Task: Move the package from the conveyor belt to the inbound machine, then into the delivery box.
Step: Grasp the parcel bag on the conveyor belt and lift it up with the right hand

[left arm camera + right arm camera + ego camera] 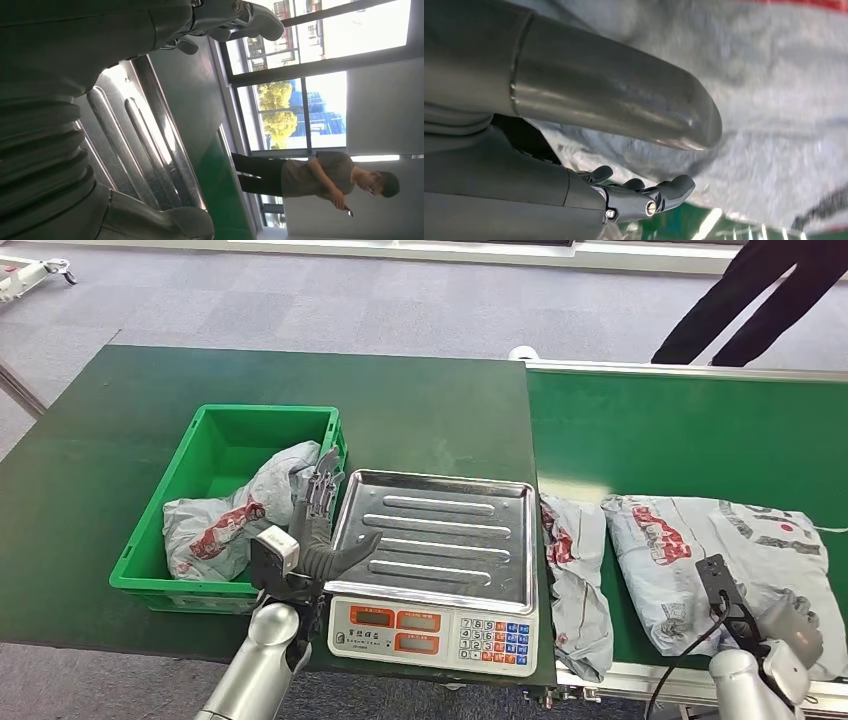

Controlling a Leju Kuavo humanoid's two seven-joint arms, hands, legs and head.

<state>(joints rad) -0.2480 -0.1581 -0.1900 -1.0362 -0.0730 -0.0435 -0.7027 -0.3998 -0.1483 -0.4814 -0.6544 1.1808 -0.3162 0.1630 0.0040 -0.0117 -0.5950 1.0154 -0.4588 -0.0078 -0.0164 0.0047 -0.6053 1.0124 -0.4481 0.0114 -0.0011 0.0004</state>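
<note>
my right hand (795, 625) hovers spread and empty over the crinkled grey package (715, 565) on the green belt (690, 440), partly cut off. my left hand (315, 530) hangs released beside the ribbed steel scale (435, 540).

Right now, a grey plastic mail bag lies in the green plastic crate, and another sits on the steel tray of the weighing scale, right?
Not quite. The steel tray of the weighing scale is bare in the head view. One grey plastic mail bag does lie in the green plastic crate; the others rest on the green conveyor belt.
</note>
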